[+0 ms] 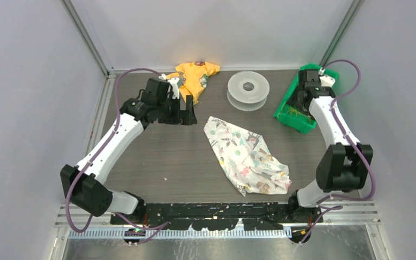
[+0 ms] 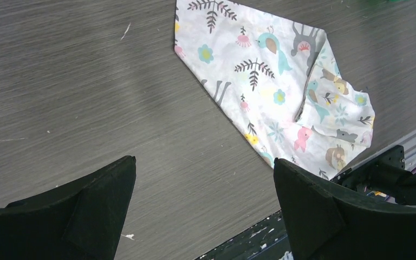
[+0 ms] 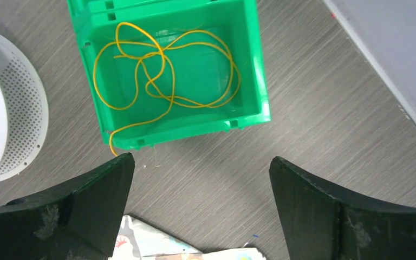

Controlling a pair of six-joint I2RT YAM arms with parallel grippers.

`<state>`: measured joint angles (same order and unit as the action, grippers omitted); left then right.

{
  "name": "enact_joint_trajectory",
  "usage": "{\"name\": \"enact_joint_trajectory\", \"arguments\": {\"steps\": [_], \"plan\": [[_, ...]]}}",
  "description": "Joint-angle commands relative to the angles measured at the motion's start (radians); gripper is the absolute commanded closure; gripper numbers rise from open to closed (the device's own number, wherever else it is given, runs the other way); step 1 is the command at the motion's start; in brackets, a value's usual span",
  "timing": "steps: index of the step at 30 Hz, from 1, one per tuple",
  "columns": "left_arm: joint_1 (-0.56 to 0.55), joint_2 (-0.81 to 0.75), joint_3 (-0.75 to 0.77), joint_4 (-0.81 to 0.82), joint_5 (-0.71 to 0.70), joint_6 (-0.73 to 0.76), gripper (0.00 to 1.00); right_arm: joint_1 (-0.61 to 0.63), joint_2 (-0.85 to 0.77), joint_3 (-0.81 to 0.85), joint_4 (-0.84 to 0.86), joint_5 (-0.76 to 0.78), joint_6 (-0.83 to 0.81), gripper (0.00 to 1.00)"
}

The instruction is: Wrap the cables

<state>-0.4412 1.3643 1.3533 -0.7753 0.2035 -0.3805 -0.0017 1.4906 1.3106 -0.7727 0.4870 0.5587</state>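
Loosely the cables (image 3: 162, 54) coil in the green bin (image 3: 252, 65), far-right corner of the counter (image 3: 330, 108); left pincer (image 2: 204, 165) and right pincer (image 3: 199, 162) gape wide.

Cable (image 3: 160, 54) yellow-orange, in green bin (image 3: 252, 65) ahead of R gripper (image 3: 200, 162). Spool (image 3: 11, 108) to its left: white, dotted w/ holes. Cloth (image 2: 260, 81) white w/ pastel animal/leaf print. Shirt (image 1: 195, 76) yellow. Table (image 2: 86, 81) grey woodgrain.

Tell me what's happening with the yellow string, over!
Left end effector open, empty. Right end effector open at green bin. Yellow cable looped loose inside bin, unwrapped. Nothing blocking it.
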Motion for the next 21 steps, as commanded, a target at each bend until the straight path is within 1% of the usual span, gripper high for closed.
{"name": "enact_joint_trajectory", "arguments": {"steps": [1, 3, 10, 11, 14, 17, 21], "plan": [[-0.004, -0.002, 0.004, 0.028, 0.022, 0.017, 0.0, -0.011, 0.121, 0.144, -0.047, -0.097, 0.001, 0.0], [-0.004, -0.009, 0.002, 0.022, 0.019, 0.025, 0.0, -0.012, 0.17, 0.175, -0.043, -0.128, -0.011, 0.0], [-0.004, -0.032, -0.033, 0.021, 0.009, 0.032, 0.0, -0.01, 0.268, 0.167, 0.059, -0.351, -0.009, 0.0], [-0.004, -0.033, -0.037, 0.022, 0.011, 0.032, 0.0, -0.01, 0.279, 0.162, 0.069, -0.364, -0.003, 0.0], [-0.004, -0.033, -0.038, 0.022, 0.013, 0.032, 0.0, -0.009, 0.289, 0.138, 0.082, -0.383, 0.003, 0.0], [-0.004, -0.033, -0.04, 0.021, 0.014, 0.035, 0.0, -0.008, 0.261, 0.091, 0.063, -0.387, 0.003, 0.0], [-0.004, -0.027, -0.048, 0.029, 0.016, 0.041, 0.0, -0.009, 0.194, 0.011, 0.014, -0.337, -0.006, 0.0]]}}
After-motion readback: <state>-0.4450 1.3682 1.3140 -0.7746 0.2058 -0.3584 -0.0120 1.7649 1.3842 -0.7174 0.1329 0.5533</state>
